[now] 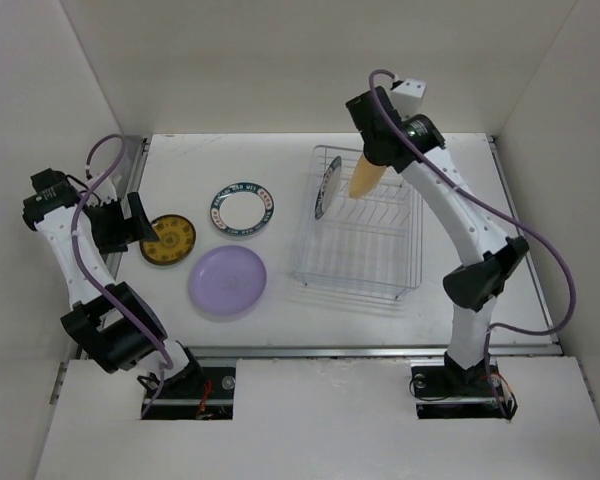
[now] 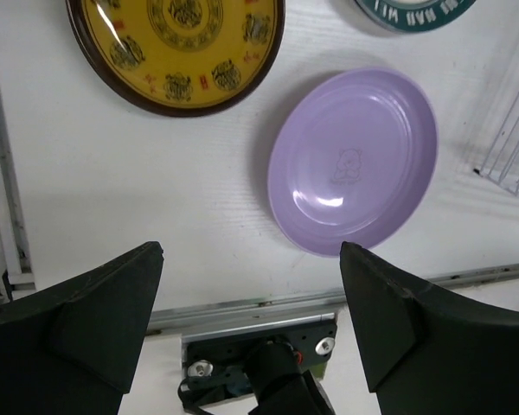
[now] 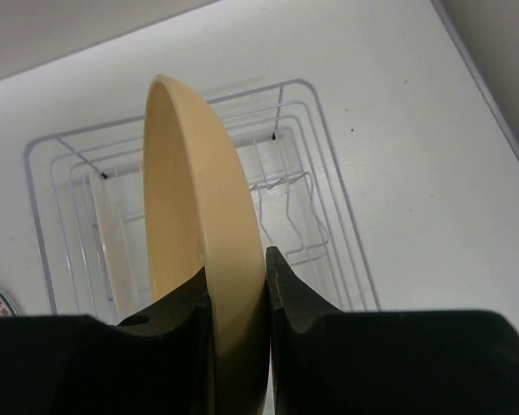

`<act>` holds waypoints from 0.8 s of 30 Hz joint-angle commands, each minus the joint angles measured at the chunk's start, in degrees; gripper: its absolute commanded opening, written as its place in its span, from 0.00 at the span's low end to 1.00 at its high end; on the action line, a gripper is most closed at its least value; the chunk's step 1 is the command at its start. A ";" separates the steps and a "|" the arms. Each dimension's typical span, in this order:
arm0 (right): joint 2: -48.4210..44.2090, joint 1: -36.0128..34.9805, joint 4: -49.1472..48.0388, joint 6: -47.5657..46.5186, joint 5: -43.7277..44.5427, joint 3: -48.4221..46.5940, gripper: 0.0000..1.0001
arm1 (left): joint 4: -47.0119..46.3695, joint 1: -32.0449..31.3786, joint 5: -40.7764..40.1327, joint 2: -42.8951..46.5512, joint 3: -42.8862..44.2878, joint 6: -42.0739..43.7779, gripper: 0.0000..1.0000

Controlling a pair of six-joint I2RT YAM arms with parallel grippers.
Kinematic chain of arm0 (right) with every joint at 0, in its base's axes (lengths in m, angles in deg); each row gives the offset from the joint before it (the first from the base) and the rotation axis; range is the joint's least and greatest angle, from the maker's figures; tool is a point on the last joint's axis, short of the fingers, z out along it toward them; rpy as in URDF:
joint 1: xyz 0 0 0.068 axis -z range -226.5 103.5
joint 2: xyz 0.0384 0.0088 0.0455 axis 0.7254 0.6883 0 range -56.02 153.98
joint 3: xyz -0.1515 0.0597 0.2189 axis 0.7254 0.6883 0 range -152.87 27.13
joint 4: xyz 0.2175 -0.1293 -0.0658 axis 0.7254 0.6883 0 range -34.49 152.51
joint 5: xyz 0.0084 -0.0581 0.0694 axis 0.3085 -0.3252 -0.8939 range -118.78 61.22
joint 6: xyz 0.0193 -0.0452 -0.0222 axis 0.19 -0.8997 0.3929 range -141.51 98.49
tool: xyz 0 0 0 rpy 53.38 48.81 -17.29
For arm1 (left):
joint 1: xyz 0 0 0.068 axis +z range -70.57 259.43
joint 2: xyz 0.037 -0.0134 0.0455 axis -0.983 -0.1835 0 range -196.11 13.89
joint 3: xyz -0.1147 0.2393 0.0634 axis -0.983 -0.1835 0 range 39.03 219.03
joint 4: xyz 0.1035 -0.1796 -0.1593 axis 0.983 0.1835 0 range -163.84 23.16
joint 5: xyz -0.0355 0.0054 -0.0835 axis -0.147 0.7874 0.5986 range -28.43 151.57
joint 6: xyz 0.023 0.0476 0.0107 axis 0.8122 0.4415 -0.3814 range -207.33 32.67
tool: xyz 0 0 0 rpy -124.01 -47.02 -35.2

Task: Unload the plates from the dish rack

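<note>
Since the right gripper [image 3: 238,278] pinched the pale yellow round plate [image 3: 186,207] by a narrow bite of rim only, holding it on edge above the 12 o'clock end of the silvery-white wire dish rack [image 1: 352,284], I judged it could pivot or slip on a quick swing. Its low edge might also snag wires or knock the dark-patterned plate [image 1: 325,188] standing at the rack's 11 o'clock corner. Only the right wrist view showed that bite but both it and the top view showed that upright plate. The left wrist view showed the left gripper [image 2: 252,259] spread wide and empty, with the lavender oval plate [image 2: 353,162] at 1 o'clock and the mustard dark-rimmed plate [image 2: 177,47] at 11 o'clock.
</note>
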 commanded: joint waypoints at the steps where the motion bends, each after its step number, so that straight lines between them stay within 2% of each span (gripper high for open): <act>1: -8.34 -0.19 1.93 0.89 5.98 -3.56 0.00 | 2.85 -0.05 3.57 -0.74 5.53 -0.85 0.81; 3: -10.63 -1.41 -1.04 -0.60 1.53 -1.91 0.00 | 4.17 -0.05 3.58 -1.53 7.03 -0.85 0.81; 4: -11.86 -2.12 -6.71 -2.18 -0.42 2.46 0.00 | 4.18 -0.05 3.58 -1.53 7.03 -0.85 0.81; 7: -15.13 -6.14 -14.22 -6.93 -7.78 9.68 0.00 | 3.65 -0.05 1.48 0.22 5.72 -0.33 0.81; 9: -15.74 -8.79 -20.28 -9.12 -12.19 11.81 0.00 | 3.65 -0.05 0.95 1.81 3.88 -0.32 0.81; 10: -14.78 -10.98 -22.48 -10.18 -15.35 12.95 0.00 | 3.65 -0.05 0.94 2.33 3.87 0.20 0.81; 11: -13.03 -11.87 -26.94 -11.15 -23.47 14.79 0.00 | 3.65 -0.05 0.42 2.34 3.35 0.20 0.81; 13: -10.48 -13.28 -30.66 -11.16 -31.08 15.51 0.00 | 3.65 -0.05 -0.11 3.48 3.34 0.20 0.81; 14: -8.99 -14.59 -32.24 -11.16 -37.64 15.51 0.00 | 3.65 -0.05 -0.11 3.48 3.34 0.20 0.81; 17: -2.57 -16.88 -37.96 -11.16 -46.20 14.90 0.00 | 3.65 -0.05 -0.81 4.71 3.34 0.20 0.82; 21: 6.04 -17.50 -38.76 -11.16 -50.17 8.76 0.00 | 3.65 -0.05 -2.05 4.71 3.95 0.20 0.84; 24: 11.23 -17.50 -37.44 -11.16 -54.29 7.95 0.00 | 4.79 -0.05 -2.05 4.19 6.94 -0.32 0.84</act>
